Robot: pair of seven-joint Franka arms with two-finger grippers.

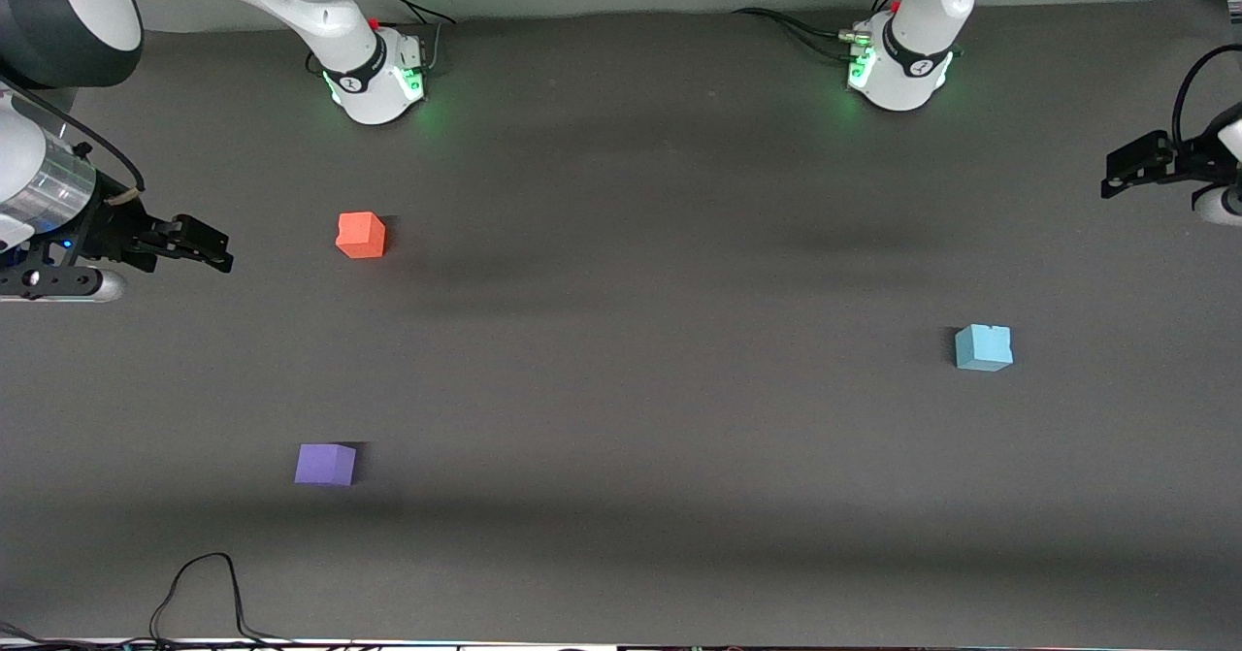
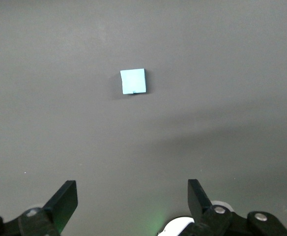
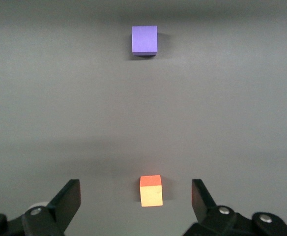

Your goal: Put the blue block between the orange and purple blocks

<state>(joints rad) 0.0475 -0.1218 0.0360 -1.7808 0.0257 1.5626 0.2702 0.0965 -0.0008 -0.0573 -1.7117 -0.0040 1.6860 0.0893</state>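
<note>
I've got the blue block (image 1: 983,347) sitting on the dark table (image 1: 631,389) toward the left arm's end, on its own, nothing touching it. A small notch shows in its top edge.

Left gripper (image 1: 1130,168) is up in the air near that same end of the table, not over the block. In the left wrist view the blue block (image 2: 133,81) shows well clear of the fingers (image 2: 65,199), w/ bare mat btwn them. Jaws are spread wide, nothing btwn them.

Orange block (image 1: 361,235) and purple block (image 1: 326,464) are both toward the right arm's end. Orange is farther from the front cam, purple nearer to it; they're well apart w/ open mat btwn. Blue is well apart from both, approx midway btwn them in nearness to the front cam.

Right gripper (image 1: 199,242) hangs in the air at the right arm's end, beside the orange block, not touching. In the right wrist view I see the orange block (image 3: 151,191) down on the mat, framed btwn the two fingers (image 3: 67,199), and the purple block (image 3: 144,40) farther off. Jaws spread wide here too, holding nothing.

A black cable (image 1: 194,593) loops onto the table edge nearest the front cam.
</note>
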